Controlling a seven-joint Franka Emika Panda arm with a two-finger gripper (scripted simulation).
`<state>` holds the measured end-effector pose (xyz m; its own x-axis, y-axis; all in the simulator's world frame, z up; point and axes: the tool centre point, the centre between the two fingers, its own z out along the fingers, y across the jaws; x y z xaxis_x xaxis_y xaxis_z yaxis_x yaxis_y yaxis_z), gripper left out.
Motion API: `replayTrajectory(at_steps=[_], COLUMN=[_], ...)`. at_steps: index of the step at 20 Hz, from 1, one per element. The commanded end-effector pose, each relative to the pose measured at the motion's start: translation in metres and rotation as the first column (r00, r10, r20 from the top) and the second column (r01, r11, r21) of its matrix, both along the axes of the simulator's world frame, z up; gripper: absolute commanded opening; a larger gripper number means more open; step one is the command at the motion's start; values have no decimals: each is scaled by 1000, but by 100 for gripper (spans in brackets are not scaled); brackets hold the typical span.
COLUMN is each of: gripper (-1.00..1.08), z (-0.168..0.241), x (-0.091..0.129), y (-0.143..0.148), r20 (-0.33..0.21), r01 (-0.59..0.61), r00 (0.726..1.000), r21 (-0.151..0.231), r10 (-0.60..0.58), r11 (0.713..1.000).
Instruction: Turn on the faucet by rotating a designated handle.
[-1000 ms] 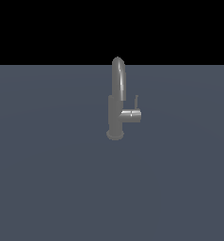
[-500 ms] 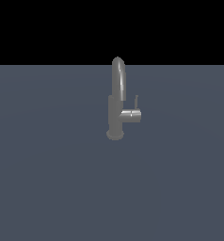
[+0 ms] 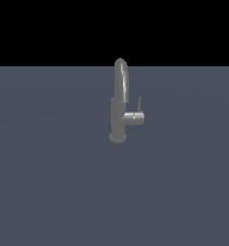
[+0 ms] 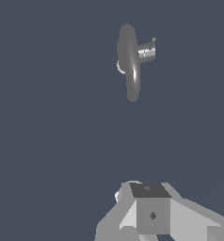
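The grey metallic faucet [image 3: 119, 110] stands upright on the dark floor in the middle of the exterior view, its arched spout rising to the top. Its handle [image 3: 139, 104], a thin rod, stands up from a stubby cylinder on the exterior view's right of the body. The wrist view looks down on the faucet [image 4: 131, 66] with the handle [image 4: 149, 49] sticking out sideways. My gripper [image 4: 149, 189] shows only in the wrist view, far from the faucet, touching nothing. Its fingers [image 4: 153, 214] read as one block with no gap, holding nothing.
A flat dark blue-grey floor [image 3: 54, 182] surrounds the faucet on all sides. A black background fills the upper part of the exterior view. The arm itself does not show in the exterior view.
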<state>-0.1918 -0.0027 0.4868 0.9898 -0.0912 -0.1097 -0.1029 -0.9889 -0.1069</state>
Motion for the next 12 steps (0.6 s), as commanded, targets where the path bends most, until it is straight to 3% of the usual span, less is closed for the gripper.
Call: replayTrajectory(at_steps=[1, 12], gripper=[-100, -100], z=[-3, -21], x=[14, 76], y=[-1, -11], r20=[-34, -199], r01=[32, 191], r00=[999, 967], r21=[30, 154], r10=[-31, -159], r11=[999, 969])
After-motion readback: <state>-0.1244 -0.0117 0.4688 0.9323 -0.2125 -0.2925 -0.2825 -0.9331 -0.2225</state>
